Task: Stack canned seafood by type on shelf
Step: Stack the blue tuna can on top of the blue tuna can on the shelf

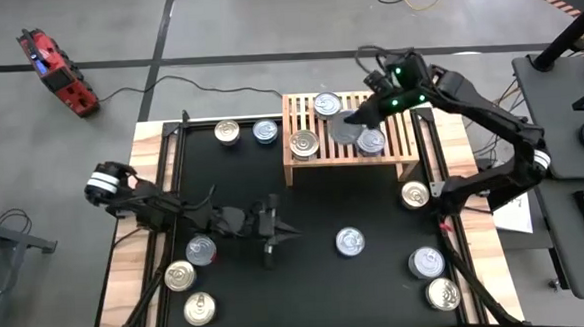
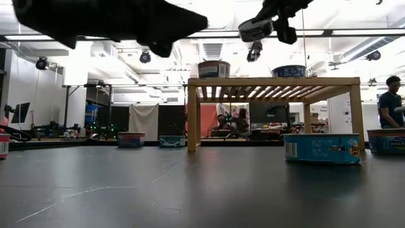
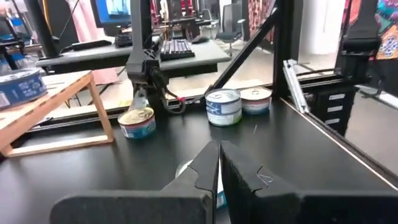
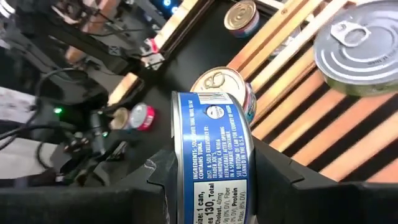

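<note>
1. Right wrist view: my right gripper is clamping a blue-labelled tin, carrying it above the shelf.
2. High view: three tins are sitting on the slats; one blue tin is lying just under my load, right of centre.
3. My left gripper is idling pinched shut over the mat, holding nothing.
4. Next, I judge: lowering squarely onto a matching blue tin, then releasing.

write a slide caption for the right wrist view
Right pincer holding a blue-labelled round tin above the slatted light-wood shelf.
</note>
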`<control>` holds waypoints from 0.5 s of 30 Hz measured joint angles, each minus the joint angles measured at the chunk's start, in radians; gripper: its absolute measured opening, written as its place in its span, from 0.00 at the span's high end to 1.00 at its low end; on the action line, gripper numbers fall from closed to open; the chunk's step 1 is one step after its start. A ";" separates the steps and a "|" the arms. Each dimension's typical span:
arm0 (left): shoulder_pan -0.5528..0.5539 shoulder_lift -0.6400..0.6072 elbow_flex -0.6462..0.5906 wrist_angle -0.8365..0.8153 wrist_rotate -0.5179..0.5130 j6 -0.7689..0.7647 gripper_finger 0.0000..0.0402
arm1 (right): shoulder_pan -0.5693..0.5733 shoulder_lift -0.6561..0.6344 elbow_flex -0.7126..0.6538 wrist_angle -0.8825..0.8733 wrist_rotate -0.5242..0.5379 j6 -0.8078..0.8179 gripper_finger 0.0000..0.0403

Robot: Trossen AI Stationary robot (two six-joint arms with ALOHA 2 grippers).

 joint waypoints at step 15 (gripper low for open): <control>-0.012 -0.028 -0.085 0.112 0.000 -0.025 1.00 | -0.215 -0.003 -0.024 -0.189 -0.101 -0.114 0.67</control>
